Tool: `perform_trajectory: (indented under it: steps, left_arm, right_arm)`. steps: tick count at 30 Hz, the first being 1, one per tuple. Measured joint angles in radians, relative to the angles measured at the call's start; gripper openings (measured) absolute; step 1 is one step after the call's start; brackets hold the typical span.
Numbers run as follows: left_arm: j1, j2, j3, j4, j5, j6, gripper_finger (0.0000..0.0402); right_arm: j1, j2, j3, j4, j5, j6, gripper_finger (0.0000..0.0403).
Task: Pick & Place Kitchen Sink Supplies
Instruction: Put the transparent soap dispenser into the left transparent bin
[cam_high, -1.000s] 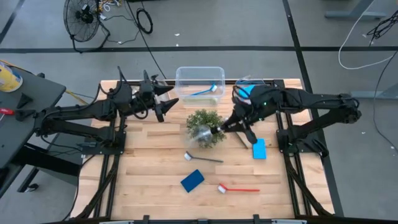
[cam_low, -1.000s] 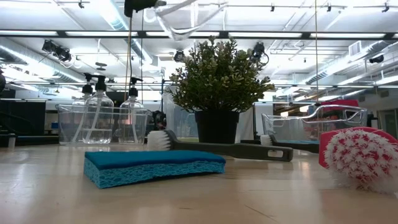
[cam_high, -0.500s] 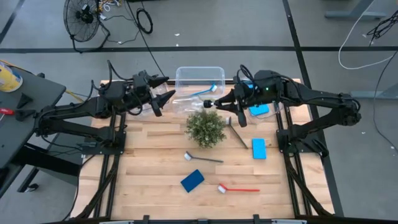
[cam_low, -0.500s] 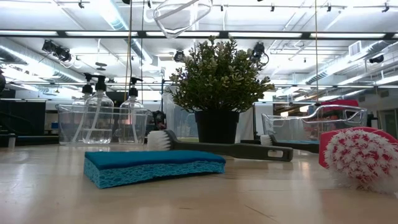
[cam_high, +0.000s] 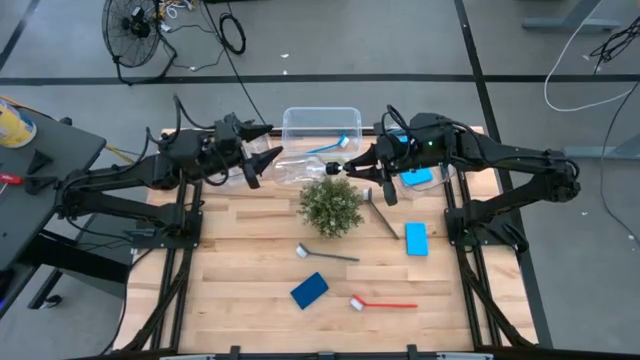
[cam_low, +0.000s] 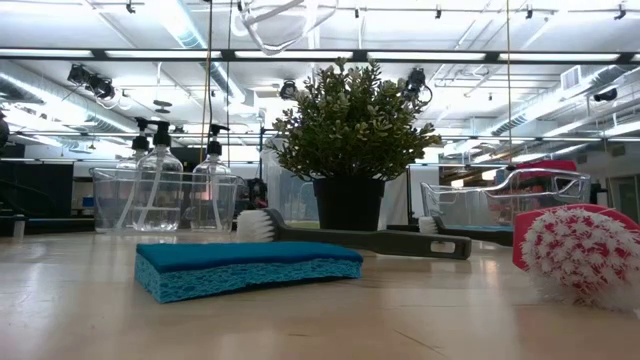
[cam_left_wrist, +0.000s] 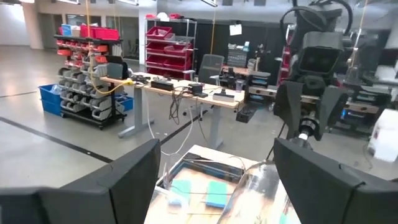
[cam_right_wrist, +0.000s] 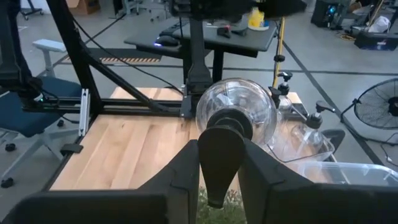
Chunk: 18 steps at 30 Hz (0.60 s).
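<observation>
My right gripper (cam_high: 346, 168) is shut on a small clear bottle (cam_high: 305, 166) with a black cap, held high above the table's far side, just beyond the green plant (cam_high: 331, 205). The bottle also shows at the top of the low view (cam_low: 280, 20). My left gripper (cam_high: 264, 160) is open and faces the bottle's base from the left. In the left wrist view its fingers (cam_left_wrist: 118, 183) stand wide on either side of the bottle (cam_left_wrist: 255, 190), apart from it. Blue sponges (cam_high: 309, 290) (cam_high: 416, 238), a red brush (cam_high: 383, 303) and dark grey brushes (cam_high: 327, 254) (cam_high: 380, 212) lie flat on the table. My right gripper pinches the bottle's black cap (cam_right_wrist: 217, 155) between its two fingers (cam_right_wrist: 186, 177), coming level from the table's right. The bottle is lifted clear and lies level, and its clear body (cam_right_wrist: 236, 112) points away toward the left gripper.
A clear bin (cam_high: 320, 118) at the far edge holds a blue brush (cam_high: 330, 147). A second bin at the right holds a blue sponge (cam_high: 416, 177). Three more bottles (cam_low: 160, 185) (cam_low: 212, 185) stand in a bin at the left. Bare wood lies at the near left.
My right gripper has carried the bottle from above the plant toward the table's far edge and somewhat left, turning it level with its base toward the left gripper. My left gripper has shifted slightly toward the far edge. Both have moved slightly in the last half second.
</observation>
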Motion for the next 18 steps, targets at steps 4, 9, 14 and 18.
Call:
perform_trajectory:
  steps: [4,9,14,18]
  left_arm:
    - [-0.001,0.052,0.103,-0.106,0.011,0.046,0.0314]
    - [-0.001,0.151,0.296,-0.377,0.013,0.070,0.0314]
    - [-0.001,0.248,0.438,-0.532,0.018,0.070,0.0314]
    - [0.000,0.286,0.494,-0.558,0.018,0.098,0.0314]
  right_arm:
    - [-0.008,0.009,0.000,0.002,0.005,-0.002,0.0077]
    - [-0.023,0.020,0.000,0.007,0.019,-0.003,0.0077]
    - [-0.043,0.026,0.000,0.034,0.044,0.033,0.0077]
    - [-0.055,0.027,0.022,0.039,0.053,0.055,0.0077]
